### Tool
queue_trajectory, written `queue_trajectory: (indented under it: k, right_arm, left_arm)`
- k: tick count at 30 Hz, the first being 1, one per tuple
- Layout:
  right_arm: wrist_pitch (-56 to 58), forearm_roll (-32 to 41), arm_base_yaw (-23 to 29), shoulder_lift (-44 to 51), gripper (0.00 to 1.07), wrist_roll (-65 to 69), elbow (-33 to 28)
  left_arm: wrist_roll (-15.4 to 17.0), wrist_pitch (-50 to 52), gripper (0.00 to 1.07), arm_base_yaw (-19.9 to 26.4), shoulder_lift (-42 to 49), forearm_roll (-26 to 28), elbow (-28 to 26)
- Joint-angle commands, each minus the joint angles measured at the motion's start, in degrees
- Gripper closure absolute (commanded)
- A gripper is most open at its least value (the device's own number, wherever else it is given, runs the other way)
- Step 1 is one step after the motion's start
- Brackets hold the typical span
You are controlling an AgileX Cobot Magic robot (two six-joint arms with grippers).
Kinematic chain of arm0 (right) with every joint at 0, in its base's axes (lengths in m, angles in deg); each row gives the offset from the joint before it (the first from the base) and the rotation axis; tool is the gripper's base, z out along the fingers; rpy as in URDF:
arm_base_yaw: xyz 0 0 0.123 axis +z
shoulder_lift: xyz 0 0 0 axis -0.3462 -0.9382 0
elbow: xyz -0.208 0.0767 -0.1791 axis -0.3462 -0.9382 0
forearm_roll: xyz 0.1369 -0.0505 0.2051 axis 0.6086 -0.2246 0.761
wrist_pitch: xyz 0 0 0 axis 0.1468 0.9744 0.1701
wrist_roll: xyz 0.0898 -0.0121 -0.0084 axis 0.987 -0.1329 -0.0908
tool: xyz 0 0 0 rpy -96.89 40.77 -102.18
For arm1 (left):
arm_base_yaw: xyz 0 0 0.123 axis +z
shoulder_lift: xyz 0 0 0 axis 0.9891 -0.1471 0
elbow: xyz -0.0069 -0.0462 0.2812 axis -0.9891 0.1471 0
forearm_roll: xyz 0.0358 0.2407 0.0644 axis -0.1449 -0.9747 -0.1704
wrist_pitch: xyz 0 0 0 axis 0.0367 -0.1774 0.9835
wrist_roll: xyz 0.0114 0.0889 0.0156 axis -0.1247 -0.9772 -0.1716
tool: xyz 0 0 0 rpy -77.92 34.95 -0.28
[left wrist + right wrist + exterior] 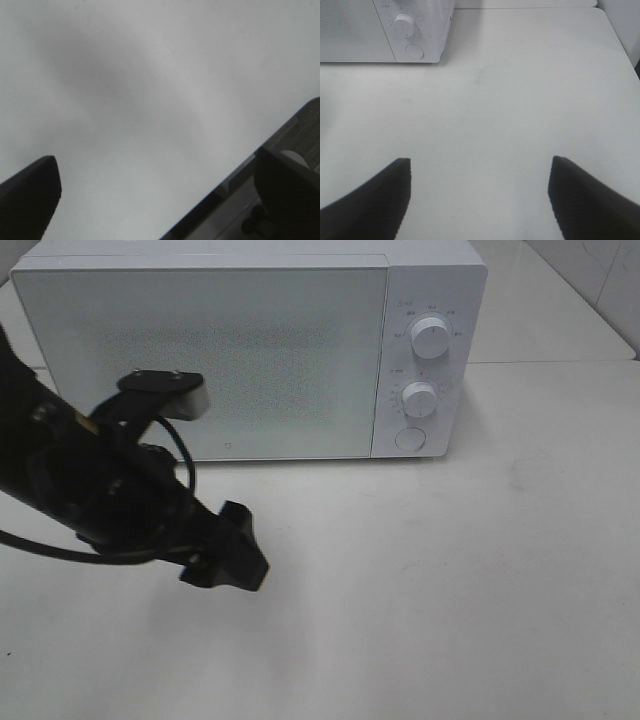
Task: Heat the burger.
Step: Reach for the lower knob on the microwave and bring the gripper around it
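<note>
White tabletop (450,590) bears closed microwave (200,340), left gripper (235,545) agape before it.

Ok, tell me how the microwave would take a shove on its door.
The microwave looks boxy and wide-based, so it probably won't tip. On the smooth white table it may slide back.

I worked in what looked like a robotics lab set up as a kitchen corner. A white microwave (240,350) stood at the back of a plain white table (450,580). It had a top dial (430,337), a lower dial (419,399) and a round button (409,439). Pale wall tiles (605,275) showed behind it on the right, as in a kitchen. My black arm (90,480) and its loose cable (191,468) hung over the tabletop, which said test bench rather than home.
</note>
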Motion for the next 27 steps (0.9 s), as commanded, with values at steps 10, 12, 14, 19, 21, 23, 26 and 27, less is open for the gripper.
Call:
queue_trajectory:
  k: [10, 12, 14, 19, 21, 23, 26, 27]
  right_arm:
    - [-0.46, -0.06, -0.40, 1.49, 0.36, -0.17, -0.06]
    - [-0.46, -0.06, -0.40, 1.49, 0.36, -0.17, -0.06]
    - [-0.46, -0.06, -0.40, 1.49, 0.36, -0.17, -0.06]
    - [-0.46, -0.06, -0.40, 1.49, 0.36, -0.17, -0.06]
    - [-0.46, -0.06, -0.40, 1.49, 0.36, -0.17, -0.06]
    - [-0.46, -0.06, -0.40, 1.49, 0.36, -0.17, -0.06]
    - [-0.46, -0.06, -0.40, 1.49, 0.36, -0.17, -0.06]
    - [-0.46, -0.06, -0.40, 1.49, 0.36, -0.17, -0.06]
  left_arm:
    - [0.86, -29.05, 0.09, 26.59, 16.04, -4.24, 0.06]
    - [1.66, -30.25, 0.09, 28.07, 17.02, -4.98, 0.06]
    - [3.78, -32.54, 0.09, 31.46, 19.48, -7.45, 0.06]
    - [7.91, -37.41, 0.09, 37.99, 26.07, -14.44, 0.06]
    - [8.14, -39.19, 0.09, 39.99, 30.71, -17.13, 0.06]
    - [8.48, -39.42, 0.09, 40.28, 32.54, -17.36, 0.06]
    - [9.22, -39.36, 0.09, 40.28, 37.76, -17.48, 0.06]
    - [9.22, -39.08, 0.09, 40.28, 41.20, -17.48, 0.06]
